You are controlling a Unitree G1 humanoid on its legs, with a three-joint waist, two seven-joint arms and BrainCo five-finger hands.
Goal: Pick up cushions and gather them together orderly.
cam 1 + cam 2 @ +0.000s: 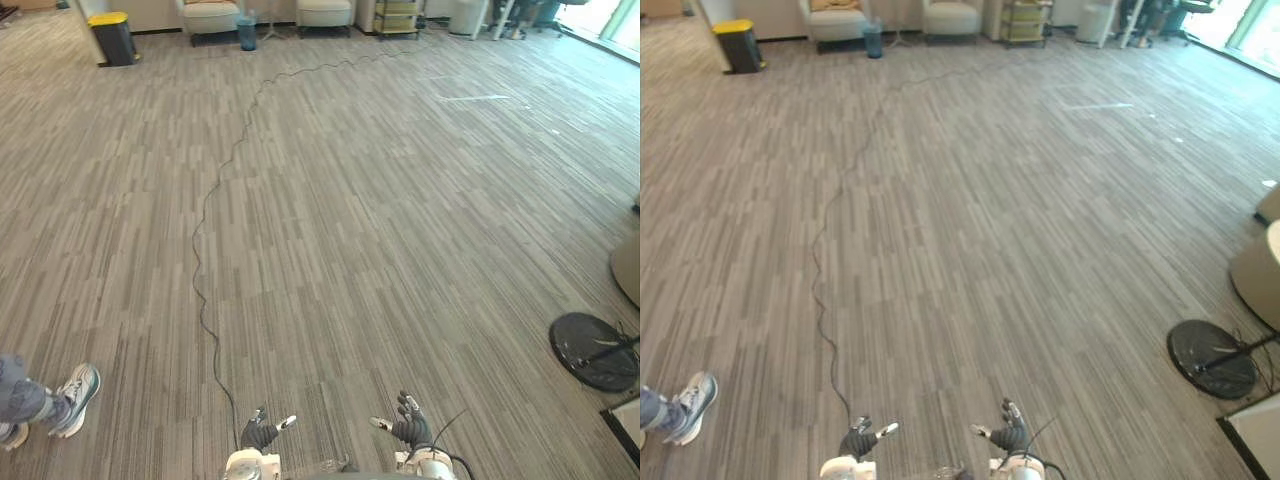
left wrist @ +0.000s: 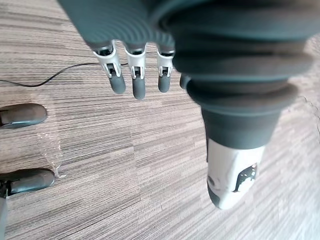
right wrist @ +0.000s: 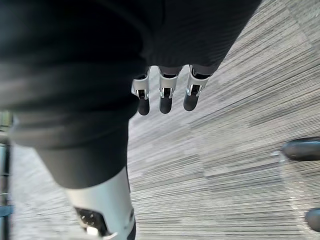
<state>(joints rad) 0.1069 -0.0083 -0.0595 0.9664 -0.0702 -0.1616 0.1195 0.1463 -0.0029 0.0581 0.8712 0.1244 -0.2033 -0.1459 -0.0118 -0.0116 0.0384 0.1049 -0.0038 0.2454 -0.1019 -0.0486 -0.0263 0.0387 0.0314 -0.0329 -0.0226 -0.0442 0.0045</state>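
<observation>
My left hand (image 1: 259,434) hangs low at the bottom of the eye views with its fingers (image 2: 134,75) straight and nothing in them. Beside it my right hand (image 1: 411,428) is also open and empty, its fingers (image 3: 165,96) relaxed over bare carpet. A tan cushion (image 1: 210,2) lies on the seat of a pale armchair (image 1: 211,17) against the far wall, far from both hands.
A second pale armchair (image 1: 324,13) stands beside the first. A yellow-lidded bin (image 1: 113,38) and a small blue bin (image 1: 247,33) stand at the far wall, with a cart (image 1: 397,17). A round black stand base (image 1: 592,351) lies right. A person's shoe (image 1: 72,398) shows left.
</observation>
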